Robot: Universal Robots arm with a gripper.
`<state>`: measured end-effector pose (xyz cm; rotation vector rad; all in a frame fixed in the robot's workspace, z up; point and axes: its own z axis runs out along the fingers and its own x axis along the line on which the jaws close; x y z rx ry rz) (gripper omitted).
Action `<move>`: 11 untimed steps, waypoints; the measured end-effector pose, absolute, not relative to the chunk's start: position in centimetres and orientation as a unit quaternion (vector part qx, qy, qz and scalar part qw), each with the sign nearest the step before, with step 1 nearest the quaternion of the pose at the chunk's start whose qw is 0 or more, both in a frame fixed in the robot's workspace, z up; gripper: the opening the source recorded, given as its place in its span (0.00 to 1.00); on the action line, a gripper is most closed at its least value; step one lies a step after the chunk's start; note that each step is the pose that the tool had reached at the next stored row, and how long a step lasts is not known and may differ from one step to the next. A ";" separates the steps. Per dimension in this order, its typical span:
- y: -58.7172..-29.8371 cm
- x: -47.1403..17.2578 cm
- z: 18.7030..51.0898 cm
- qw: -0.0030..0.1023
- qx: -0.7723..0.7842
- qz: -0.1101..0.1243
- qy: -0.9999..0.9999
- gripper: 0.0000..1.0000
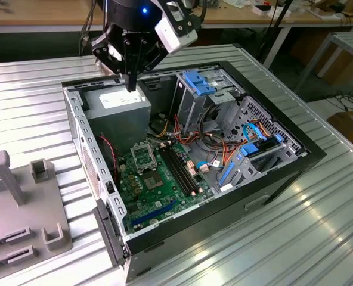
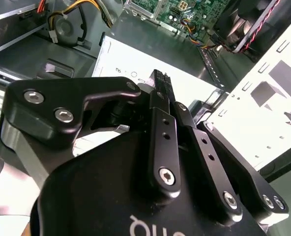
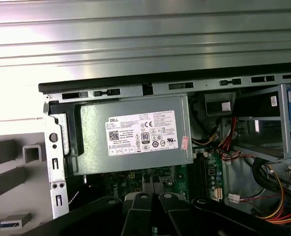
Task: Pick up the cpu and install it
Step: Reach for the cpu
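Judging by how things lie, the install looks unfinished, and the gripper is holding nothing. Nearest, on the ribbed metal table, a grey plastic fixture block with upright posts stands at the exterior view's left, just beside the open black computer case. Inside the case, the green motherboard lies flat at the near end. The square silver-framed processor socket sits on it further in, and whether a chip is seated in that socket is too small to tell. Beyond the socket is the grey boxy power supply with a white label. Above its far edge hangs the black gripper, well apart from the socket and clear of the fixture block. In the second wrist view its two black fingers are drawn together into a narrow blade over the power supply's label, with nothing plainly pinched at their tips. No cpu is held there.
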<state>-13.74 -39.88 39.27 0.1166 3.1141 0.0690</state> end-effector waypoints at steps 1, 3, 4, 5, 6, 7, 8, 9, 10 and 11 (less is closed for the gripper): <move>-39.9 -13.8 39.3 0.012 0.037 0.022 0.999 0.11; -39.9 -13.9 39.2 0.012 0.037 0.022 0.999 0.11; -39.9 -14.0 39.2 0.012 0.037 0.022 0.999 0.11; -39.9 -14.2 39.2 0.012 0.037 0.022 0.999 0.11; -39.9 -14.4 39.2 0.011 0.037 0.022 0.999 0.11; -39.9 -14.5 39.2 0.011 0.037 0.022 0.999 0.11; -39.9 -14.5 39.2 0.011 0.037 0.022 0.999 0.11; -39.9 -14.6 39.1 0.011 0.037 0.022 0.999 0.11; -39.9 -14.6 39.1 0.011 0.037 0.022 0.999 0.11; -39.9 -14.7 39.1 0.011 0.037 0.022 0.999 0.11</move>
